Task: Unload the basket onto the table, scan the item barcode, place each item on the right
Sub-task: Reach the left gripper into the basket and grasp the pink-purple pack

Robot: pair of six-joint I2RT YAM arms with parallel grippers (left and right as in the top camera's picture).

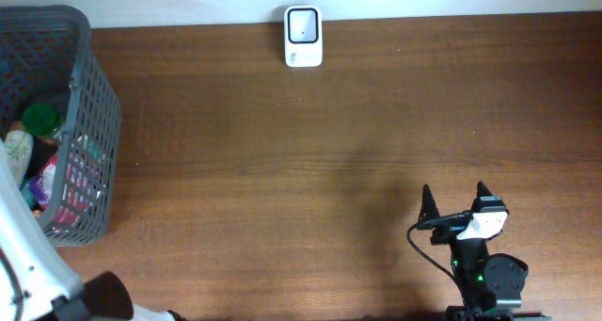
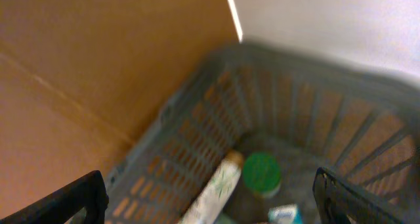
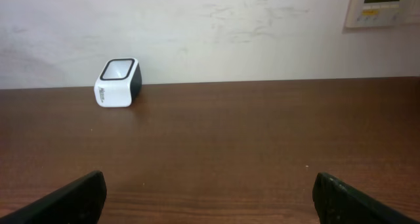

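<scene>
The left gripper (image 2: 210, 201) hangs over the grey basket (image 1: 94, 123), tilted down so its camera looks straight into it. Its two dark fingers stand wide apart at the edges of the wrist view and nothing is between them; they touch neither the mesh nor the goods below. That view is blurred, so finer detail is lost. From above, only a white link of the left arm (image 1: 28, 264) shows, slanting across the near left corner of the table (image 1: 329, 152) and over the basket's near side.

The things to be scanned lie in the basket. A green-lidded jar (image 2: 261, 173) sits on the bottom, and a white tube (image 2: 220, 188) leans just beside it against the mesh wall. From above, a pink packet (image 1: 56, 184) lies nearer the front. I cannot make out a barcode on any of them.

The right gripper (image 1: 456, 203) is well apart from all this, at the near right of the table. It is held low and level, pointing towards the far wall, its fingers spread as wide and just as empty, with only bare wood between them.

The scanner (image 1: 303, 37), a small white box with a dark-framed window, stands at the far edge against the wall, to the left of where the right gripper points. A pale wall panel (image 3: 384, 4) hangs high on the right.
</scene>
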